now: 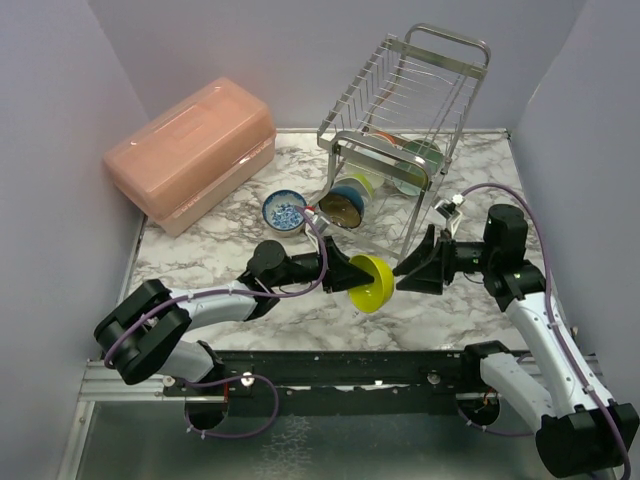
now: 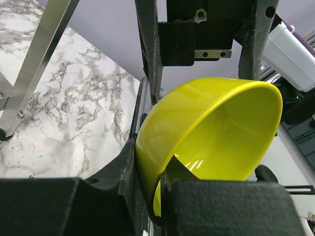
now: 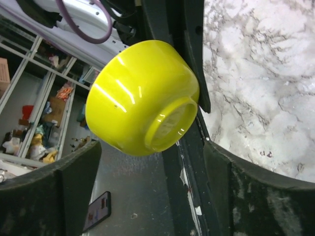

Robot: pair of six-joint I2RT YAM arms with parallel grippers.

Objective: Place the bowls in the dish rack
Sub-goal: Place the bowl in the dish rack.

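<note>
The left claw [image 1: 355,273] is clenched on the yellow bowl [image 1: 373,283], with the bowl's wall pinched just below the rim between its two fingers [image 2: 59,206]. The bowl is held on its side, clear of the marble table [image 1: 200,262]. Its mouth faces the left arm and its foot ring faces the right one. It hangs over the front middle of the table, near the rack's front feet and between the two claws.

The right claw [image 1: 400,275] is released, its jaws spread wide. It points straight at the underside of the bowl, and its fingertips reach to either side of it. Whether they touch the glaze cannot be told from these views.

The dish rack [image 1: 452,46] stands at the back right of the table. Its upper wire shelf tilts, and its lower tier holds bowls set on edge. There is a teal bowl [image 1: 418,166] towards the right and a blue-sided bowl [image 1: 341,208] with a dark inside at the left end.

A blue-and-white patterned bowl [image 1: 285,212] sits upright on the table, just left of the rack's front corner. A pink lidded box [image 1: 190,150] lies at the back left, well apart from both arms.
</note>
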